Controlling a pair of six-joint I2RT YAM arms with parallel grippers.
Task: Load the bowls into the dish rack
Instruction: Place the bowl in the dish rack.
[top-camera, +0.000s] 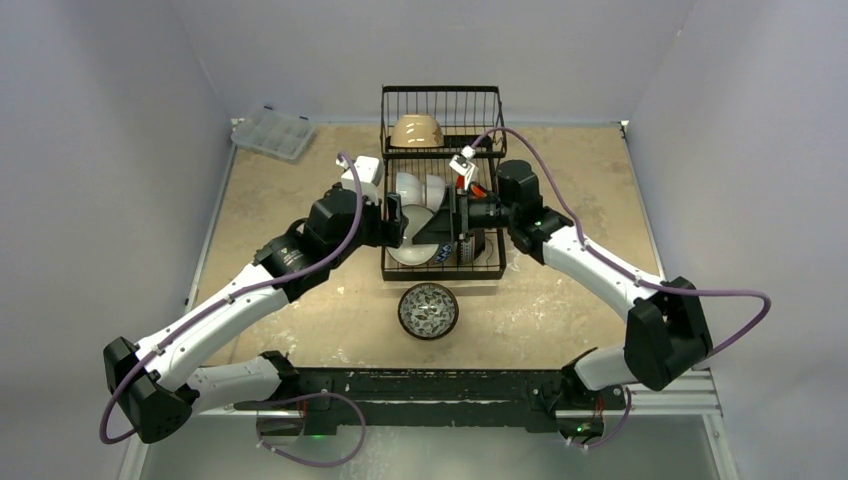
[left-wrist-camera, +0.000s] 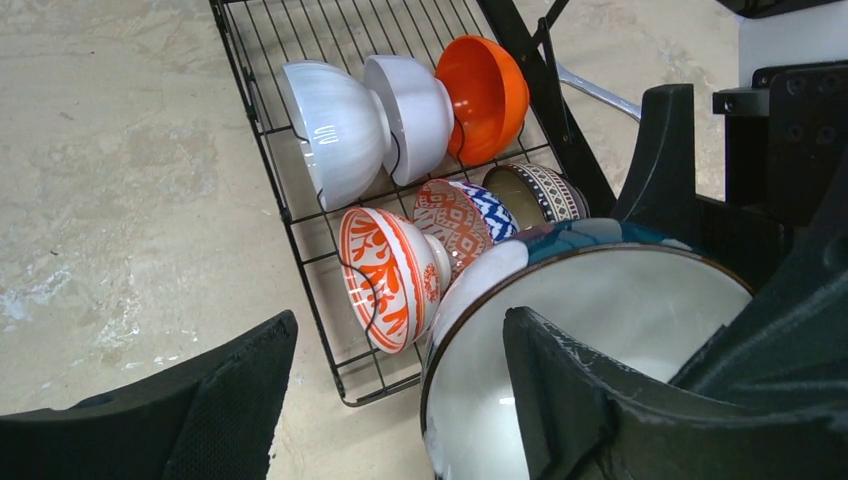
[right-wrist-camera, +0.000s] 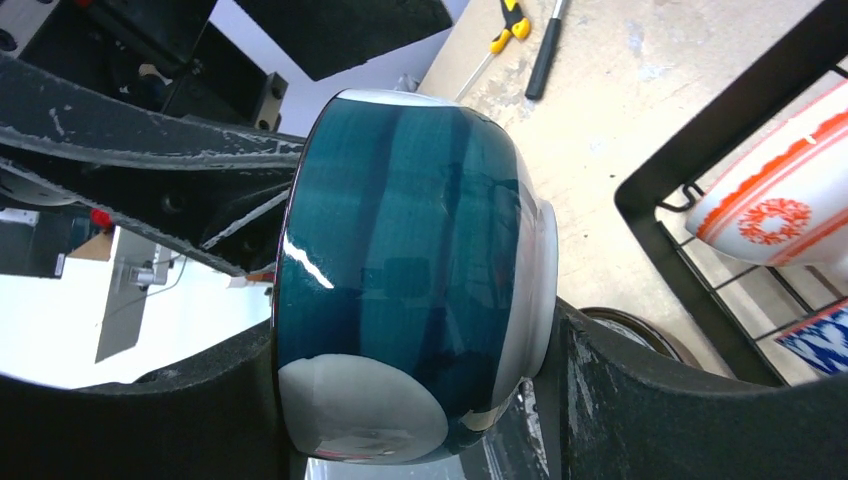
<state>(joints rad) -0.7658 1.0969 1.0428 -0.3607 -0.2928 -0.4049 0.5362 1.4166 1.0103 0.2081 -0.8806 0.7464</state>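
A teal bowl with a white inside hangs on its side over the front of the black wire dish rack. My right gripper is shut on it, one finger at the rim and one at the foot. My left gripper is open, with one finger inside the bowl and the other well clear on the left. In the rack stand two white bowls, an orange bowl, a red floral bowl and patterned ones. A tan bowl sits in the raised basket.
A dark patterned bowl sits on the table just in front of the rack. A clear compartment box lies at the back left. Yellow-handled pliers and a screwdriver lie on the table beside the rack.
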